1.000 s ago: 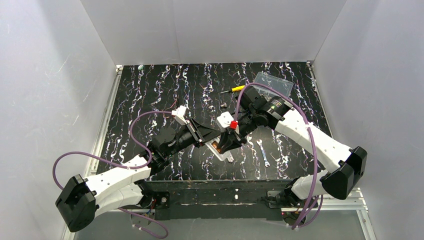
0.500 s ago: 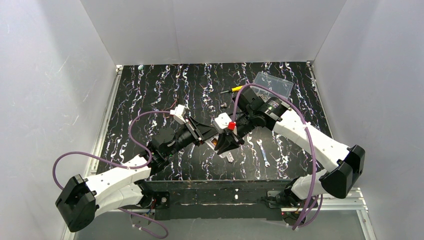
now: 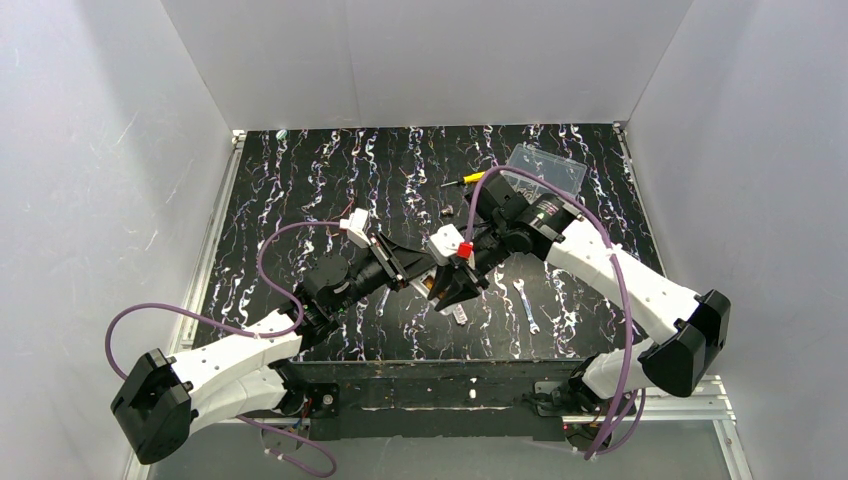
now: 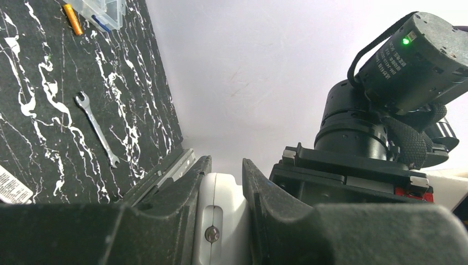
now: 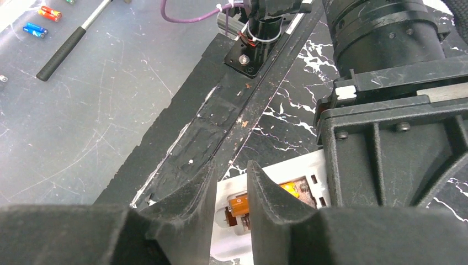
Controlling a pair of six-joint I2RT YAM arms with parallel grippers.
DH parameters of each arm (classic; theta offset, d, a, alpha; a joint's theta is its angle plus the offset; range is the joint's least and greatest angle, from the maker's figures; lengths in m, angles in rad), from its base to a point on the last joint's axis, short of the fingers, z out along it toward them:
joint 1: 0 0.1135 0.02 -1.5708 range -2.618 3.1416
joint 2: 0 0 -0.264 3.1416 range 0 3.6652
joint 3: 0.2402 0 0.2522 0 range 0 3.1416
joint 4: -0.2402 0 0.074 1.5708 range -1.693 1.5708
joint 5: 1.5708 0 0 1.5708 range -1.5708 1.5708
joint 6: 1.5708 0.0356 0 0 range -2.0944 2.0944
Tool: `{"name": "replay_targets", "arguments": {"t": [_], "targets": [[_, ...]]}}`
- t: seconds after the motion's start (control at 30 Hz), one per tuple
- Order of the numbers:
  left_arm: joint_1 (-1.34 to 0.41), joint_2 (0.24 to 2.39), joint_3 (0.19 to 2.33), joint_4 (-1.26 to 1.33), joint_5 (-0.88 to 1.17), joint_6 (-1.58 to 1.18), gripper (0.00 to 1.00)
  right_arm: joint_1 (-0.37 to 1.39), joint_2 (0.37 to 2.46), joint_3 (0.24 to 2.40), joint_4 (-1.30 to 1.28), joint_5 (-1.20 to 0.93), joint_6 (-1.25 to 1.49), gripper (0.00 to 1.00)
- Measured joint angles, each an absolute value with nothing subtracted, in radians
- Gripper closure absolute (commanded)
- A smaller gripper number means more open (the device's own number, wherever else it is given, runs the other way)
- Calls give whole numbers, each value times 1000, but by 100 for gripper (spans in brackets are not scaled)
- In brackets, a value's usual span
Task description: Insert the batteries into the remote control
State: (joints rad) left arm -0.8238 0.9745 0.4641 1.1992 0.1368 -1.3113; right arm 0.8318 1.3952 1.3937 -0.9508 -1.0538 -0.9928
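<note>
- Clamping the white remote control [image 4: 221,221] between its fingers, the left gripper [image 4: 223,165] gripped it firmly.
- The right gripper [image 5: 230,171] stood narrow over an orange battery [image 5: 240,208] in the compartment; whether it pinched it, I couldn't tell.
- Farther back sat a clear box [image 3: 547,165].

The black, white-veined table [image 3: 300,180] carries 1 clear plastic box [image 3: 547,166] at its far right corner. A yellow-handled screwdriver [image 3: 470,178] lies just left of the box, and a small dark piece [image 3: 447,211], possibly a screw, lies near it. 1 small silver wrench [image 3: 527,305] lies flat nearer the front edge, well apart from the box.
</note>
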Motion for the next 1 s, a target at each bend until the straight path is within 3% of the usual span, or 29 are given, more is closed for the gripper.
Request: {"name": "replay_targets", "arguments": {"t": [0.33,0.7,1.0], "targets": [[-824,973,464,1230,138,-1328,100,831,1369,1418,-934,-1082,-958,55],[-824,973,464,1230,139,-1329,100,804,1260,1418,-860,-1089,-907,56],[-824,973,464,1229,155,-1333,100,735,1289,1418,-928,-1111,-974,58]]}}
